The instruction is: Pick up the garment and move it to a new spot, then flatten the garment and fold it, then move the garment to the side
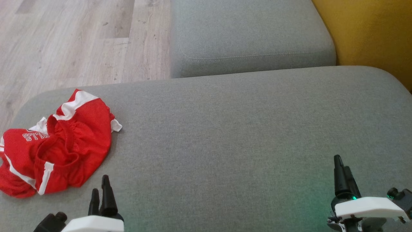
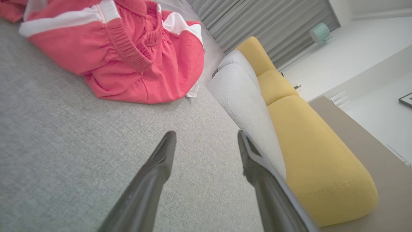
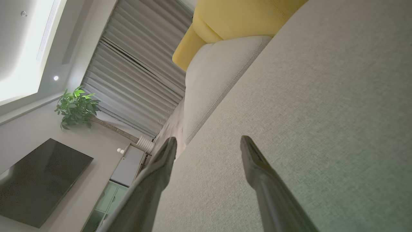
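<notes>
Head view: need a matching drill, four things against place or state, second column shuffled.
Things:
1. garment
2. left hand
3. right hand
4. wooden floor

Place or state:
A. lower right, open, over bare grey cushion
B. upper left of the view
C. crumpled, red and white, at the cushion's left end
D. lower left, open, close to the garment but not touching it

Pairs: 1-C; 2-D; 3-A; 4-B
</notes>
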